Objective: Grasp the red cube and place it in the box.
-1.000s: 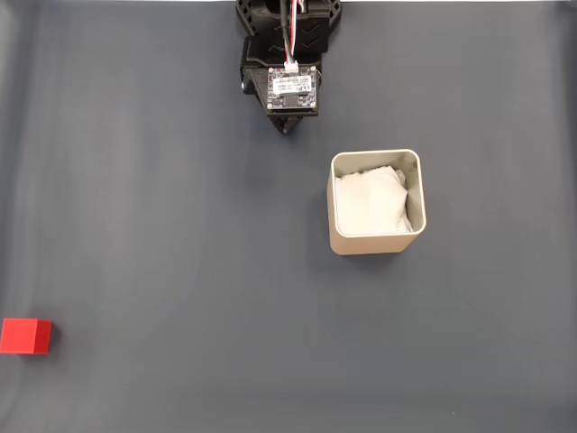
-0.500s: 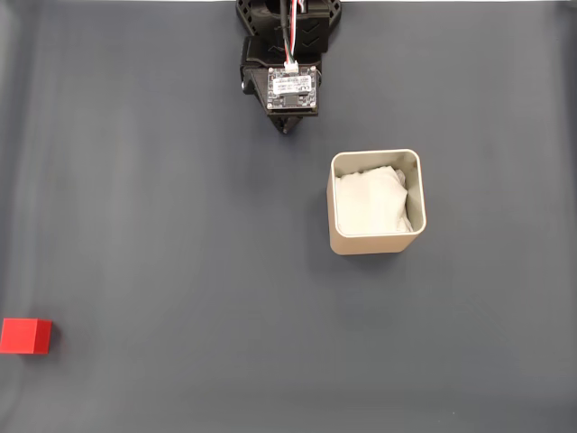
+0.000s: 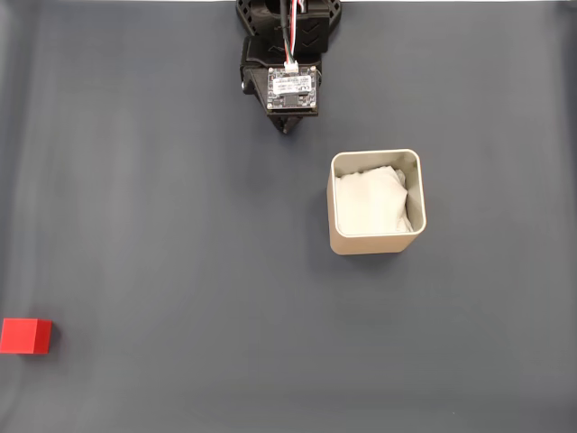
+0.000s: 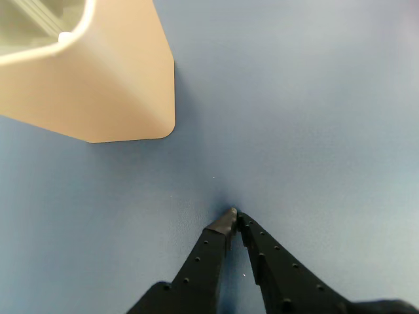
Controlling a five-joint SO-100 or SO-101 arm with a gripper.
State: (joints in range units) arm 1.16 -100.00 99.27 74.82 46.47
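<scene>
A: Where does the red cube (image 3: 25, 336) sit?

B: In the fixed view it rests on the dark grey table mat (image 3: 162, 225) at the far lower left, close to the picture's left edge, well apart from everything else.

A: And the box (image 3: 375, 241)?

B: It stands upright right of centre in that view, beige with rounded corners, with crumpled white paper (image 3: 371, 200) inside. The wrist view shows one outer wall and a corner of the box (image 4: 111, 85) at the upper left.

A: How does the gripper (image 4: 234, 214) stand?

B: In the wrist view its two black fingers meet at their tips, closed with nothing between them, low over bare mat, apart from the box's corner. In the fixed view the arm (image 3: 288, 54) sits folded at the top centre, a small circuit board (image 3: 292, 87) on top, and the gripper's tip (image 3: 287, 127) pokes out just below it.
</scene>
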